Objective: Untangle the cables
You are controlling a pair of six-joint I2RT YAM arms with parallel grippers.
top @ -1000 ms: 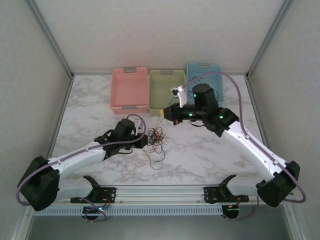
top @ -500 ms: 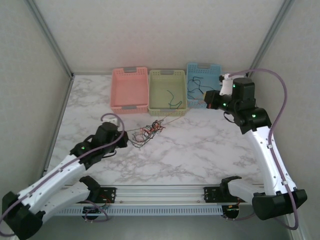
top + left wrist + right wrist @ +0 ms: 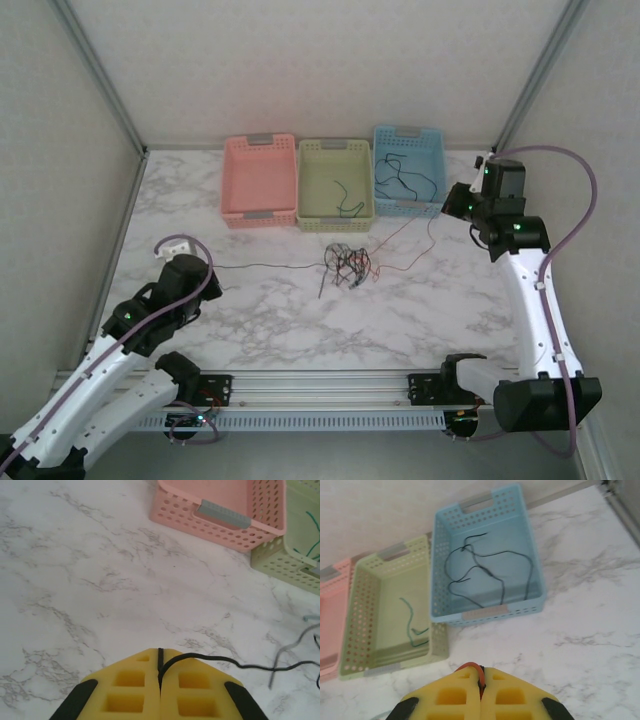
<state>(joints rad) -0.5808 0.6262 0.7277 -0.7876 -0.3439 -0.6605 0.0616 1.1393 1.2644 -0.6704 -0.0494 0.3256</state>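
A clump of red and dark cables (image 3: 348, 263) lies on the marble table, in front of the green basket. A thin dark cable (image 3: 270, 266) runs taut from the clump leftwards to my left gripper (image 3: 210, 268), which is shut on its end. In the left wrist view that dark cable (image 3: 240, 665) leaves the closed yellow pads (image 3: 145, 680) to the right. A red cable (image 3: 405, 235) runs from the clump up to my right gripper (image 3: 450, 207). The right gripper (image 3: 481, 672) is shut on the red cable (image 3: 470, 666), which loops over its left pad.
Three baskets stand in a row at the back: pink (image 3: 227, 180), green (image 3: 335, 217) with a green cable (image 3: 345, 200) inside, and blue (image 3: 408, 209) with dark cables (image 3: 400, 180) inside. The booth walls stand close on both sides.
Both arms have pulled apart, the left to the near left and the right to the far right. The clump slid right and two strands now stretch out of it.
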